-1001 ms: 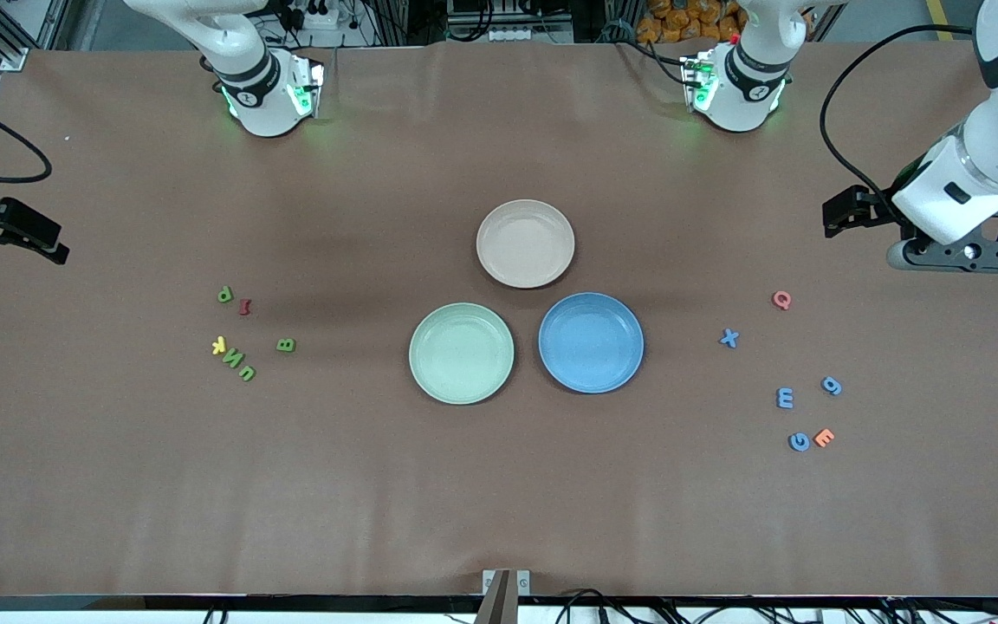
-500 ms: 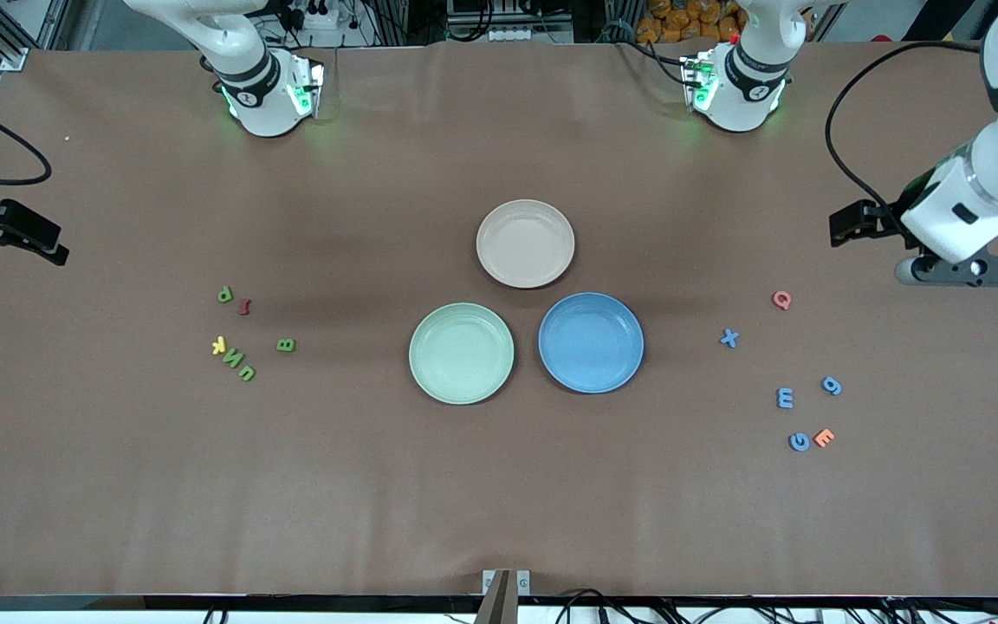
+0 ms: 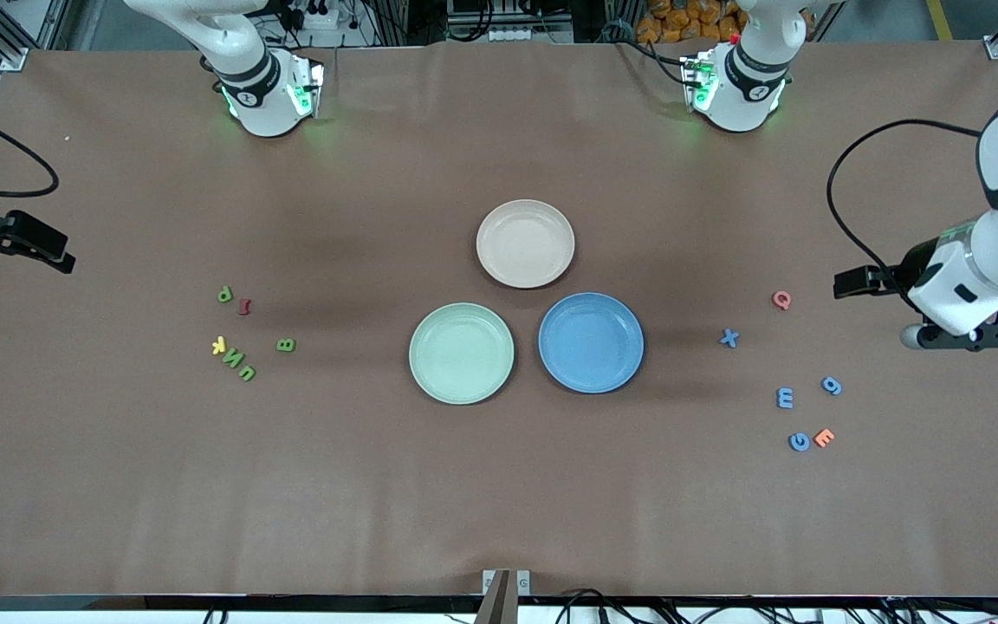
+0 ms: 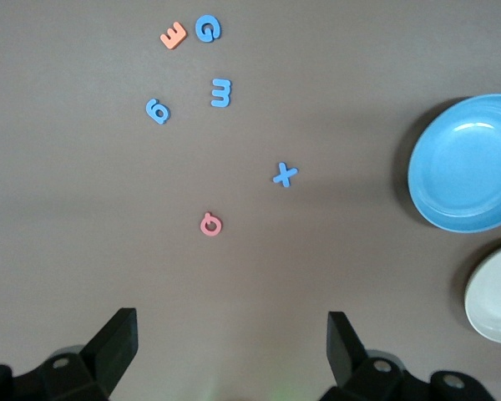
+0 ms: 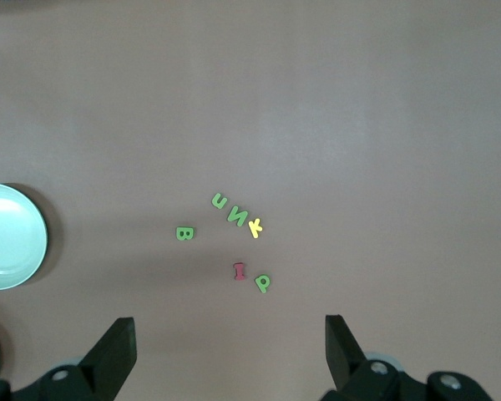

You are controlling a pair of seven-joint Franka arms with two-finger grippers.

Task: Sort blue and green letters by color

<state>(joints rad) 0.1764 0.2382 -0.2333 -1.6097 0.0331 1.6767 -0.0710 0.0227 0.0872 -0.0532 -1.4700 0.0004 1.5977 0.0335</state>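
Nothing sorted yet, and all three plates sit bare in the middle of the desk: the green plate [image 3: 461, 353], the blue plate [image 3: 591, 342] and a cream plate [image 3: 525, 243].

The blue letters [image 3: 785, 398] lie scattered toward the left arm's end of the desk. The X [image 3: 729, 338] is closest to the blue plate, with the E, the 9 [image 3: 831, 385] and the G [image 3: 799, 442] nearer the front edge. A pink Q [image 3: 780, 300] and an orange E [image 3: 824, 438] are mixed in, the orange one just beside the G. The green letters [image 3: 286, 345] cluster toward the right arm's end: P [image 3: 224, 294], B, N [image 3: 233, 359] and U [image 3: 246, 373], with a yellow K [image 3: 219, 346] touching or just beside the N and a red piece [image 3: 245, 306] next to the P.

These look like chunky foam or plastic pieces, matte, very light and stiff enough to pinch. My read: take each across its narrow strokes from straight above. They are low and could skid or flip, and the G and N have neighbours crowding them.

The left gripper [image 4: 232, 351] hangs over bare desk near the end edge, claw spread wide and empty, the pink Q nearest below it. The right gripper [image 5: 230, 355] hovers near the other end edge, jaws also wide apart, holding nothing.
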